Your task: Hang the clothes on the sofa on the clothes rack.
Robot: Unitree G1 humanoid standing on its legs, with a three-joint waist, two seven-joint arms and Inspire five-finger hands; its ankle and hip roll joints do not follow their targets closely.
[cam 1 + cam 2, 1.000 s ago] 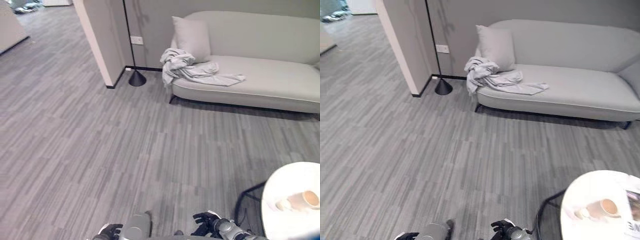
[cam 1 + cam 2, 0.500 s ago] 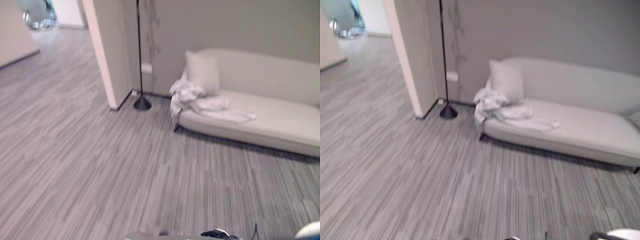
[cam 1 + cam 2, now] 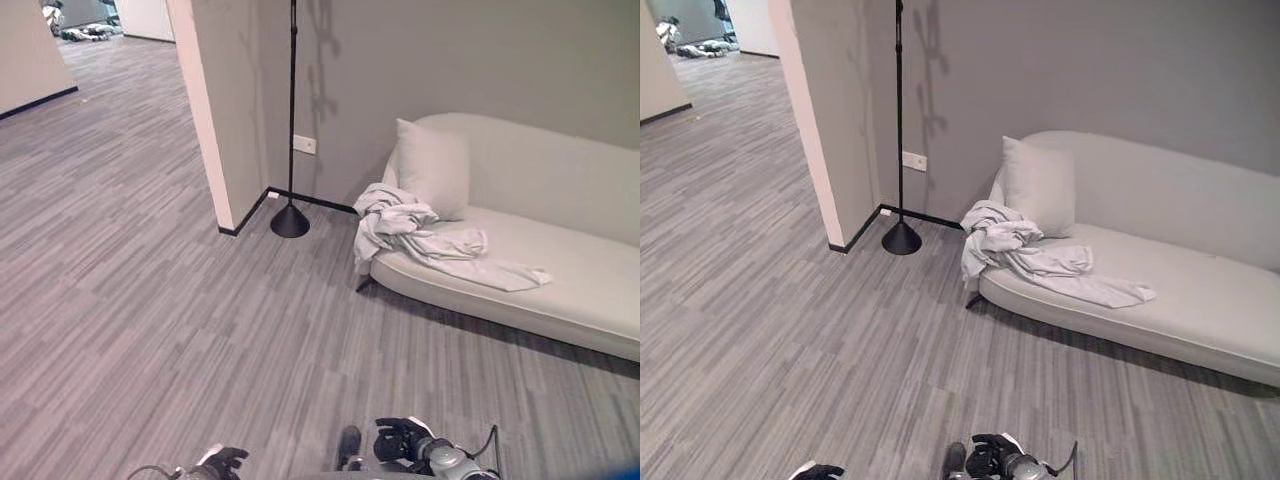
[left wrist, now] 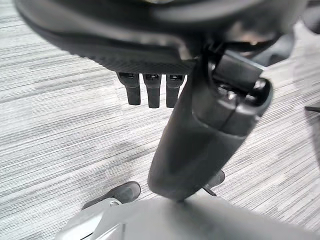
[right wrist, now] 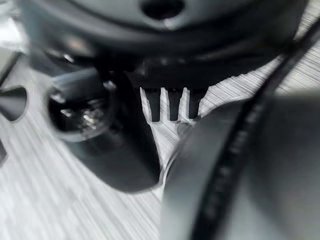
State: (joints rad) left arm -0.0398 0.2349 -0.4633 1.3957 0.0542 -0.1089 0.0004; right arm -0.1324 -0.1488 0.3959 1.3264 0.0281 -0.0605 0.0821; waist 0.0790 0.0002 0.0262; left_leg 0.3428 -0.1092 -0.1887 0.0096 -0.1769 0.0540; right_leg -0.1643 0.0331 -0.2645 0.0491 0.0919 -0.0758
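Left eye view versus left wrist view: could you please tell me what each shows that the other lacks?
The left eye view gives the room: clothes heaped on the sofa's end beside a cushion, a black pole stand by the wall, and the right robot hand. The left wrist view gives the left robot hand close up, fingers straight, holding nothing. Both share the grey floor.

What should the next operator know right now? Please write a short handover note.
Left robot hand: open, fingers straight, holding nothing, well above the floor.
Right robot hand: open too, also empty.
Clothes: crumpled heap on the sofa at its left end, beside the cushion, partly hanging over the edge.
Black pole on a round base: by the wall corner, left of the sofa.
Done: nothing picked up.
Left: approach the sofa, grasp the clothes, hang them.
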